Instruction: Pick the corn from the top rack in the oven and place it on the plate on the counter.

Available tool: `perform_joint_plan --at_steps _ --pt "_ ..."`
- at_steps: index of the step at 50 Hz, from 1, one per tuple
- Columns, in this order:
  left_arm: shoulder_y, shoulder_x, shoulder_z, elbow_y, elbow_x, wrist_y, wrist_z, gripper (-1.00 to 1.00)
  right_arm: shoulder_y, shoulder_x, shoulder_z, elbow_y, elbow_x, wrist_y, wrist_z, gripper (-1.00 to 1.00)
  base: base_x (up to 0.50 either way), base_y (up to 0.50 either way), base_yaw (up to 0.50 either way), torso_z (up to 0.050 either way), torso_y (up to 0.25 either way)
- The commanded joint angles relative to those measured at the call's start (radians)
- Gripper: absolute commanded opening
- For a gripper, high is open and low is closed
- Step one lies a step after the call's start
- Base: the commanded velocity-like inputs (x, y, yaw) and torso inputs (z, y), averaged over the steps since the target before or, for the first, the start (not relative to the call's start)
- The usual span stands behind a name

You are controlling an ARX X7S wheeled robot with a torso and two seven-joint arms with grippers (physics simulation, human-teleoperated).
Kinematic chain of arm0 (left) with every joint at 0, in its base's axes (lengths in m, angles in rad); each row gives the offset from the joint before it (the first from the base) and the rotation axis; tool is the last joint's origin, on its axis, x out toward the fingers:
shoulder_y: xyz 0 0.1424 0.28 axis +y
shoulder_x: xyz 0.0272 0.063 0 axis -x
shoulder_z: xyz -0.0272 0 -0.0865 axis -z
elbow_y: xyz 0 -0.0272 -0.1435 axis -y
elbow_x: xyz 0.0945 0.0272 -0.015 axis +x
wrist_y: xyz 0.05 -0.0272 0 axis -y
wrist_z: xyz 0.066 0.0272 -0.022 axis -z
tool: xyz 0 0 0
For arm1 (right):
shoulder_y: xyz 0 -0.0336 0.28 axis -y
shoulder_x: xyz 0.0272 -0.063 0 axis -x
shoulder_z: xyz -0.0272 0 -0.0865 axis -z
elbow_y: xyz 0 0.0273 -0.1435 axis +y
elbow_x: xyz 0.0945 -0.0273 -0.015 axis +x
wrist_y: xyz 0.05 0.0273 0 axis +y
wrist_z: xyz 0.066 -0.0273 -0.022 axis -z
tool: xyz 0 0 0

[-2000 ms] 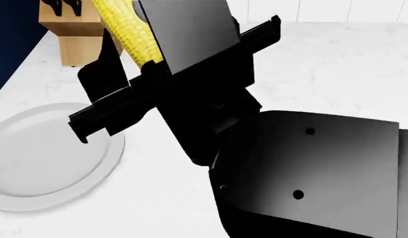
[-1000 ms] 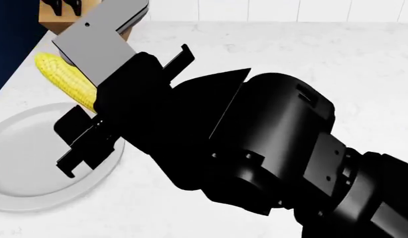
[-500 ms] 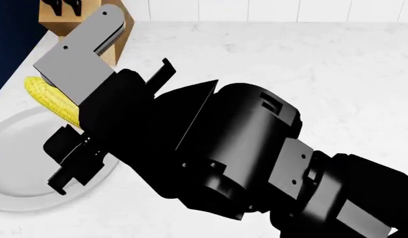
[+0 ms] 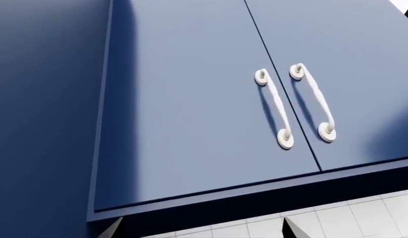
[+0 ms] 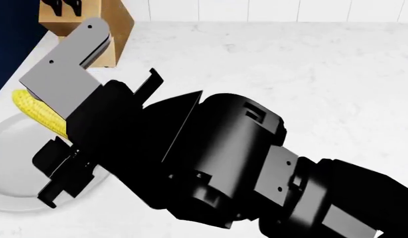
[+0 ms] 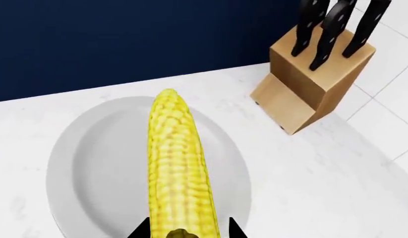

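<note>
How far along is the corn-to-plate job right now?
Done: the corn is out of the oven and over the plate on the counter. In hand: the right gripper holds it by one end above the plate. Left: lower it, release, retract. The left wrist view shows navy cabinet doors.

You see the corn (image 6: pixel 175 163) as bumpy, matt yellow kernels in rows. Under it the plate (image 6: pixel 78 168) looks smooth and plain white, like glazed ceramic. Your desk (image 5: pixel 310 74) reads as white stone with faint grey speckles. The knife block (image 6: pixel 310 82) is pale wood with dark, smooth handles. Your right hand (image 5: pixel 61 166) is matt black plastic under a flat grey plate. The cabinet doors (image 4: pixel 190 99) are satin navy, their handles (image 4: pixel 276 111) glossy cream.
</note>
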Motion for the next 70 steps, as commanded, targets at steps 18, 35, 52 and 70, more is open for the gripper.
perform_joint_plan --at_steps 18,35,52,70 --pt "-0.002 0.007 -0.012 0.000 -0.012 -0.008 0.000 1.00 -0.019 -0.024 -0.027 0.014 -0.032 -0.018 -0.014 -1.00 0.00 0.00 0.00 0.000 0.000" --pt "0.023 0.005 -0.010 0.000 0.010 -0.004 0.000 1.00 -0.016 -0.029 -0.033 0.024 -0.036 -0.026 -0.019 -1.00 0.00 0.00 0.00 0.000 0.000" --pt "0.068 0.017 -0.048 0.000 0.014 -0.028 0.000 1.00 -0.016 -0.028 -0.039 0.032 -0.041 -0.037 -0.024 -1.00 0.00 0.00 0.00 0.000 0.000" --pt "0.079 0.033 -0.083 0.000 -0.001 -0.045 0.000 1.00 0.068 -0.025 -0.057 0.033 -0.041 -0.005 -0.097 -1.00 0.00 0.00 0.00 0.000 0.000"
